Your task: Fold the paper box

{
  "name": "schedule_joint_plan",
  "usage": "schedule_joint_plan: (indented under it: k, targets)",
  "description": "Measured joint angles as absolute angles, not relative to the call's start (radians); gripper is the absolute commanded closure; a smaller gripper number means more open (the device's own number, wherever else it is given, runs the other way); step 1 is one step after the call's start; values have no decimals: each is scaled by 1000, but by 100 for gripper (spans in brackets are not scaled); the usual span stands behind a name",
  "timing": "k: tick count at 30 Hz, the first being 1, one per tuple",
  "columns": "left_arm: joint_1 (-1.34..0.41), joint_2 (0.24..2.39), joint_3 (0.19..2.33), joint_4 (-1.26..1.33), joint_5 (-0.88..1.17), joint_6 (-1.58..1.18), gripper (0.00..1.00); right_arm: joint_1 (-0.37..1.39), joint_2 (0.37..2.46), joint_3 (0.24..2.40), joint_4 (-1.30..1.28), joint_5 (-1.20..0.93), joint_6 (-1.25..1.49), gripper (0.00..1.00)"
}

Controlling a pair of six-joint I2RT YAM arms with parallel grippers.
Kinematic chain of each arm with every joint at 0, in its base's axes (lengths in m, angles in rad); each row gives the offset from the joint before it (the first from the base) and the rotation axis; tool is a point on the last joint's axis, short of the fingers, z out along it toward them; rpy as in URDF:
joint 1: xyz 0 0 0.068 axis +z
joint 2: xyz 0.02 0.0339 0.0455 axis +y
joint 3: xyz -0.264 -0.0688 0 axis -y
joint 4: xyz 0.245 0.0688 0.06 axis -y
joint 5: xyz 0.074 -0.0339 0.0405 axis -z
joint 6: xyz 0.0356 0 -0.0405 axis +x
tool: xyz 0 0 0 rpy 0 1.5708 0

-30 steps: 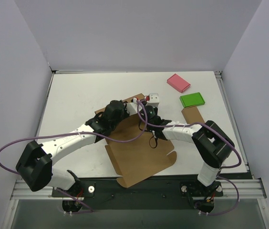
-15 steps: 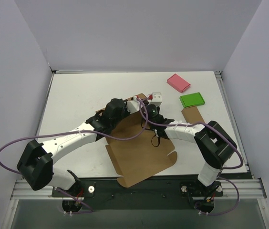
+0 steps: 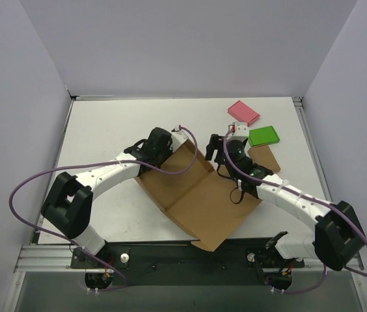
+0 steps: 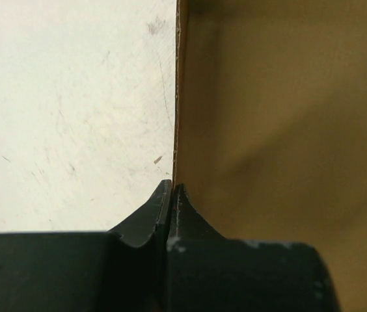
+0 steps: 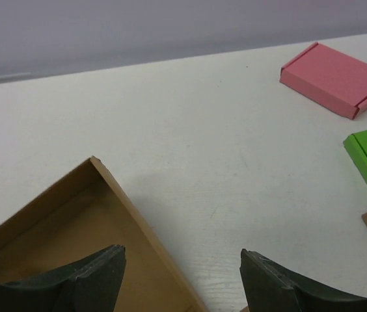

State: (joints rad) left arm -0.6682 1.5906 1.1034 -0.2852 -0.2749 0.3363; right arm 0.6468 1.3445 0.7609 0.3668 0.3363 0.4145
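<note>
1 thin cardboard edge is all the left gripper (image 4: 172,188) has: its jaws are pinched flat on the top of a raised wall of the paper box (image 3: 203,201). That bite looks shallow, so I judge a sideways pull could slide the edge out or crease it off the fold line.

The right gripper (image 5: 180,257) stands wide with nothing between its fingers, hovering near the box's right-hand wall and touching no cardboard. With only 1 hold on the sheet, the wall may spring back flat if the left grip slips.

The box lies partly open in the middle of the table (image 3: 105,123), between the 2 arms, and its near corner reaches the front edge. A push from either arm could drag the whole sheet instead of bending it, and might send that corner over the edge.

Just beyond the right arm lie a small brown block (image 3: 265,157), a green block (image 3: 262,136) and a pink block (image 3: 243,112). A wide swing there could knock them.
</note>
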Motion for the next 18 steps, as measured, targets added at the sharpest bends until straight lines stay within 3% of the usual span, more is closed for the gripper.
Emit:
schedule_joint_plan:
  k: [4, 18]
  targets:
    - [-622, 1625, 1124, -320, -251, 284, 100, 644, 1177, 761, 300, 305, 415, 22]
    - [-475, 1797, 1193, -350, -96, 79, 100, 519, 773, 871, -207, 118, 539, 18]
